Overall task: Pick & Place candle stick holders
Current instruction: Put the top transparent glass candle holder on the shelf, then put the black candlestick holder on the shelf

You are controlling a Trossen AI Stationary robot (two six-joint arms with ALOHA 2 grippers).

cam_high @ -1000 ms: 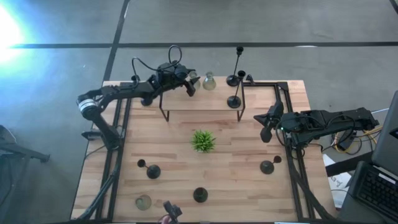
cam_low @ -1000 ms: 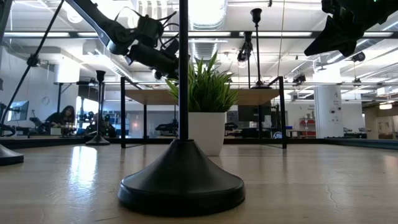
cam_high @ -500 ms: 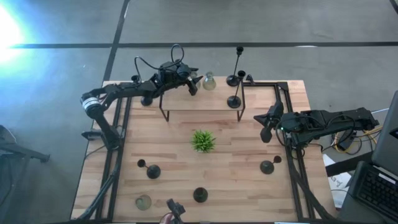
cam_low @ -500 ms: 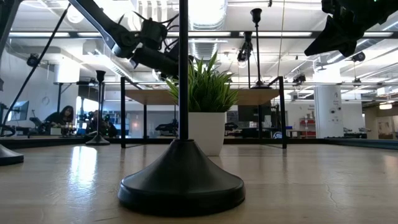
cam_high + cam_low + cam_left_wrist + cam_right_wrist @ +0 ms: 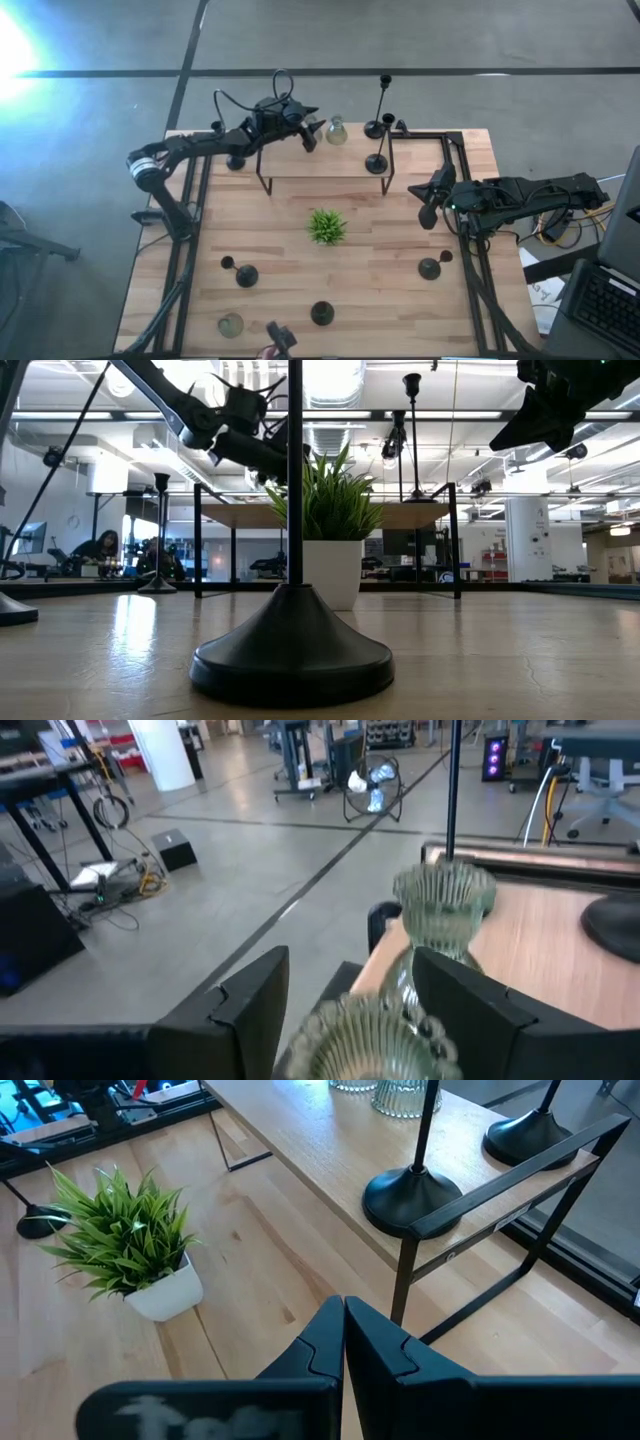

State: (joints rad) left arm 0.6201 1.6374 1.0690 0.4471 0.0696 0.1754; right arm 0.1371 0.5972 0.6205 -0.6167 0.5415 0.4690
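Observation:
My left gripper (image 5: 303, 134) is over the far left of the raised wooden shelf (image 5: 320, 165). It is part open around a clear glass candle stick holder (image 5: 370, 1040), beside a second glass holder (image 5: 336, 130) that stands on the shelf. Two black holders (image 5: 377, 163) (image 5: 374, 128) stand by their round bases at the shelf's right end. More black holders (image 5: 246, 275) (image 5: 430, 267) (image 5: 321, 313) and one glass holder (image 5: 231, 325) stand on the table. My right gripper (image 5: 428, 212) is shut and empty over the table's right side. My left gripper has the glass holder between its two fingers (image 5: 250, 1005), one on each side. The holder's ribbed rim (image 5: 372, 1018) hides any place of contact. The holder stands upright between the fingers. Whether its base rests on the shelf, I cannot tell.
A small green plant in a white pot (image 5: 326, 226) stands mid-table, in front of the shelf. The shelf's black legs (image 5: 264, 186) stand on the table. Black rails (image 5: 190, 240) run along both table sides. In the low view a black holder base (image 5: 292, 660) stands close to the camera.
My left gripper has gone up a little over the shelf's far left, with the glass holder still between its fingers.

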